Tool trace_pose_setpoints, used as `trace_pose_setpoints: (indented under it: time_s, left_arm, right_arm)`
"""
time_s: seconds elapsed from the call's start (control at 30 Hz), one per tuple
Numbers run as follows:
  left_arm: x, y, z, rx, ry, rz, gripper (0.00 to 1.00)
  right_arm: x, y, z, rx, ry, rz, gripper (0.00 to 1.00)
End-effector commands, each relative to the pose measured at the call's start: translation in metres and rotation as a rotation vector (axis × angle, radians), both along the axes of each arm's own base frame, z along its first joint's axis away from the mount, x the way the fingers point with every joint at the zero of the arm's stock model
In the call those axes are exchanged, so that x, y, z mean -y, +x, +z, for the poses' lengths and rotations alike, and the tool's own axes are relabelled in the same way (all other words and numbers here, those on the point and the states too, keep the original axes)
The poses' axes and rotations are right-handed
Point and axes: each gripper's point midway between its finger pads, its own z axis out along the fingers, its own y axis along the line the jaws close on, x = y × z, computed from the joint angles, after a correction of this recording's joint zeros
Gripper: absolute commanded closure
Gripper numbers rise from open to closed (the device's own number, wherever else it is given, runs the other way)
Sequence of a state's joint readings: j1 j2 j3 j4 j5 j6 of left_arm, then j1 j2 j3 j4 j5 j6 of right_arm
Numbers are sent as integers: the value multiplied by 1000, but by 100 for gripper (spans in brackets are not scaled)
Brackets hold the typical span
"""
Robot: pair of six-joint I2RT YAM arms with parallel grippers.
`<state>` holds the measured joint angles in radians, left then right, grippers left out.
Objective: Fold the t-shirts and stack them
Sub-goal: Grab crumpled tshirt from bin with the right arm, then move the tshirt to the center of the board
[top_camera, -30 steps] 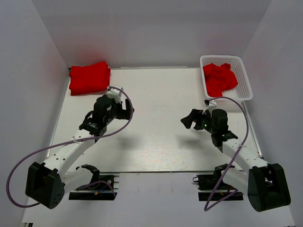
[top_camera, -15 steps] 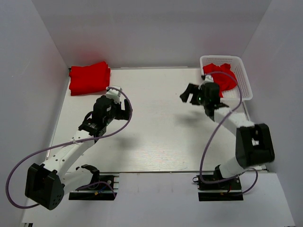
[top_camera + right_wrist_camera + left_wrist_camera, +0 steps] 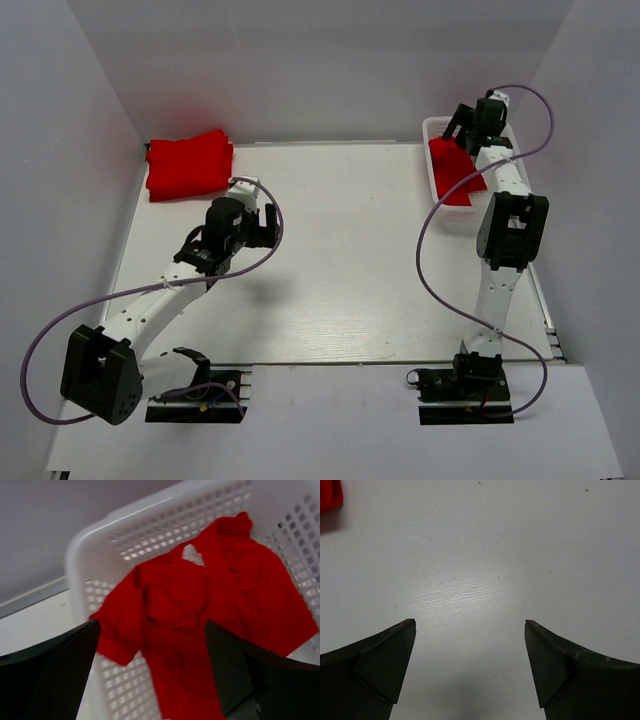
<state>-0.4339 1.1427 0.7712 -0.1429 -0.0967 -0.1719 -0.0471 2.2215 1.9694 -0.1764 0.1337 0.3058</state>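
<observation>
- The right hand [image 3: 150, 630] is hovering wide open, empty, over the basket [image 3: 82, 555], lining up on the crumpled t-shirts [image 3: 200, 600] inside (likely the next pick).
- The left hand [image 3: 470, 625] is hanging open, empty, over the worktop [image 3: 480, 555] left of the basket.
- The folded t-shirts [image 3: 188, 165] are lying stacked far left of it.

The middle of the table [image 3: 350, 260] shows bare white surface from the left gripper [image 3: 470, 623] across to the basket [image 3: 82, 545], and only tabletop lies between that gripper's wide-spread fingers. Folded red t-shirts [image 3: 188, 163] fill the far left corner against the walls [image 3: 100, 120]. The right gripper [image 3: 150, 625] hangs spread over the basket, whose mesh sides ring the crumpled t-shirts [image 3: 200, 605]. The right arm [image 3: 510, 230] stretches along the table's right edge.
</observation>
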Motion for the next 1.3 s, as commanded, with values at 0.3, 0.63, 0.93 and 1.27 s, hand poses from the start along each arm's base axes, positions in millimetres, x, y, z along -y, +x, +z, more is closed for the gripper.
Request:
trace_pose_setpoints:
  time_s: [0.3,0.63,0.93,1.27]
  left_arm:
    - [16,42,10,-27,6,25,0]
    - [19,43,22,3,-23,18,0]
    - [4,19,24,15,-60,64,0]
    - [-27,-2,11,-25,-65,212,0]
  right_arm:
    - [43,46,-83,-28,-20,-3,19]
    - [56,26,64,235,-121,-15,100]
    - [12,-34,204,391,-211,230,100]
    - [-155,-147,300,567,-69,955,100]
